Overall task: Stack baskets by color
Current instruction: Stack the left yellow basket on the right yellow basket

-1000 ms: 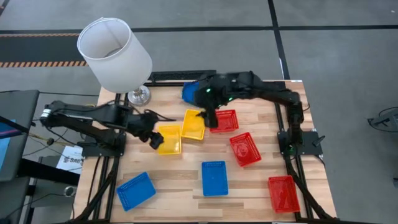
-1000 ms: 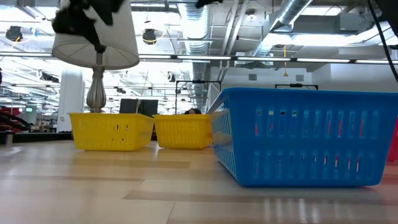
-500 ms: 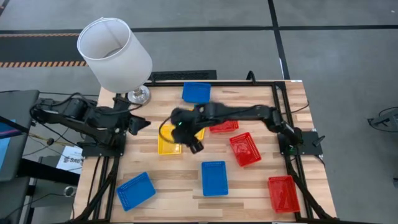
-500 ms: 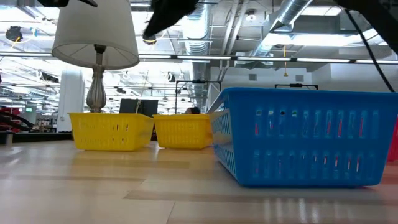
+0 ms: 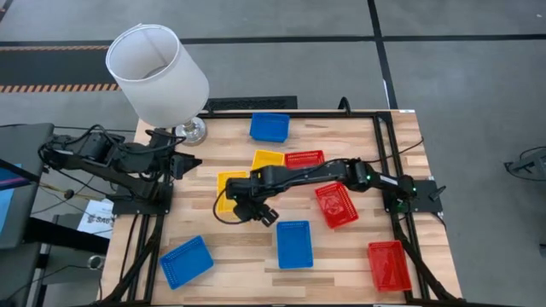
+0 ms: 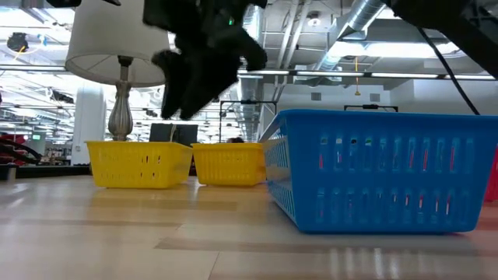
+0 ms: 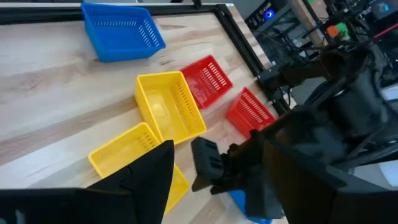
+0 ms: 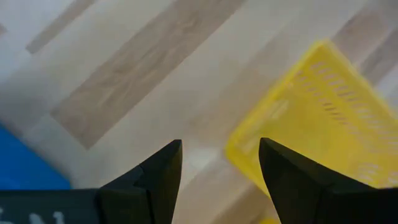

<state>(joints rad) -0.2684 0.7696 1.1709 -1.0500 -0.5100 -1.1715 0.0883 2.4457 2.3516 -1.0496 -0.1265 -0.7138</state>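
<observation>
- Your right claw (image 5: 256,211) has swung across the tabletop (image 5: 341,256) in the last second and now hovers, fingers open and empty, over bare table beside the near yellow basket (image 5: 229,189) (third yellow possibly nested).
- Second yellow basket (image 5: 267,159) sits just behind.
- Left claw (image 5: 181,164) has pulled back by the lamp (image 5: 156,72), spread, empty.
- Nothing stacked yet.

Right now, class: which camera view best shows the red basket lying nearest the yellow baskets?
The left wrist view: the red basket shows whole, unblocked, beside the yellow baskets. The high view shows it small; the low and right wrist views miss it.
</observation>
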